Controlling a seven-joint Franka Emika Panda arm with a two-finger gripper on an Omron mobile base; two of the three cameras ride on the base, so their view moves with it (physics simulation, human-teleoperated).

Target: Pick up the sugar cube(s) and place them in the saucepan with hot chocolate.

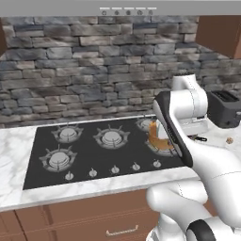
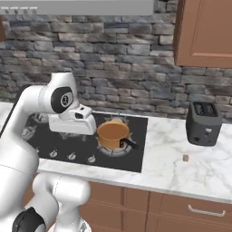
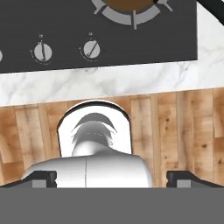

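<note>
Pincer (image 3: 112,179) wide open, holding nothing, up above the counter's (image 2: 172,167) front edge.

The saucepan with hot chocolate (image 2: 113,133) sits just beside the pincer. The sugar cube (image 2: 185,158) lies well apart, past the pan, near the toaster (image 2: 205,123). First step, I think: reach over and down to the cube.

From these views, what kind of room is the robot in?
A simulated home kitchen, by the look of it: a gas cooktop set in a marble counter, a dark toaster beside it, and wooden cabinets under a stone backsplash.
</note>
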